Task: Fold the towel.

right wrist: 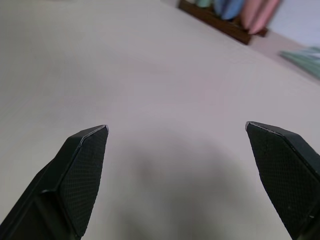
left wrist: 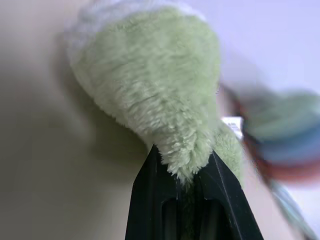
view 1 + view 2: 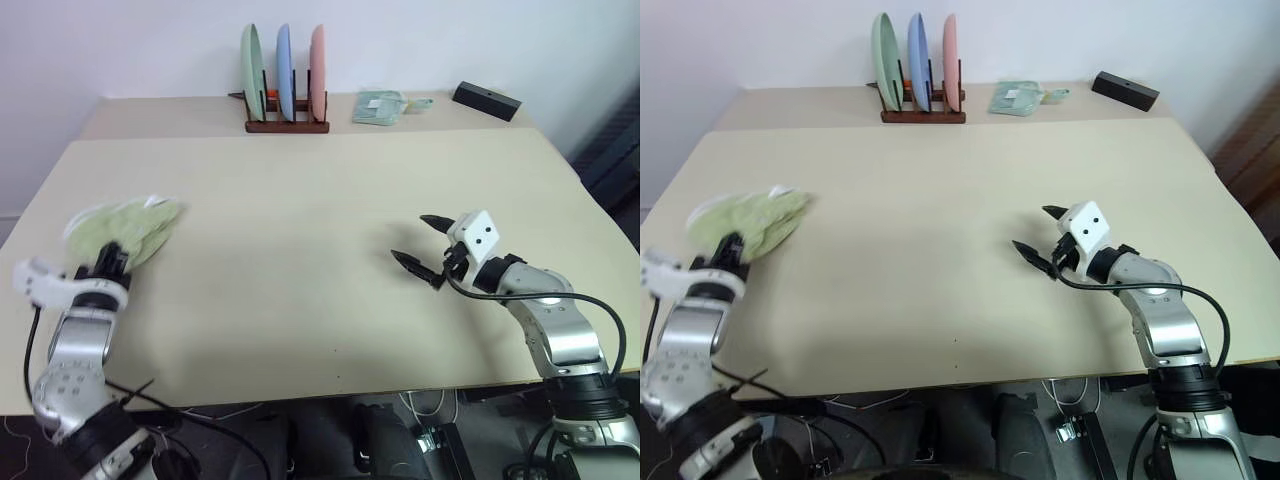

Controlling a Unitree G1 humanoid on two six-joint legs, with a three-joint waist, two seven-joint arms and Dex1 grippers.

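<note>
The towel [image 3: 125, 229] is a light green terry cloth with a white edge, bunched up near the table's left edge. My left gripper [image 3: 110, 260] is shut on its near end; in the left wrist view the fluffy towel [image 2: 155, 90] bulges out from between the two black fingers [image 2: 150, 200]. My right gripper [image 3: 420, 245] hovers over bare table to the right of centre, open, with nothing between its fingers [image 1: 85, 170].
At the back stands a wooden rack [image 3: 287, 125] holding green, blue and pink plates. A small mint-green packet [image 3: 378, 106] and a black box [image 3: 487, 100] lie at the back right. The tan table [image 3: 300, 250] spreads wide between my two arms.
</note>
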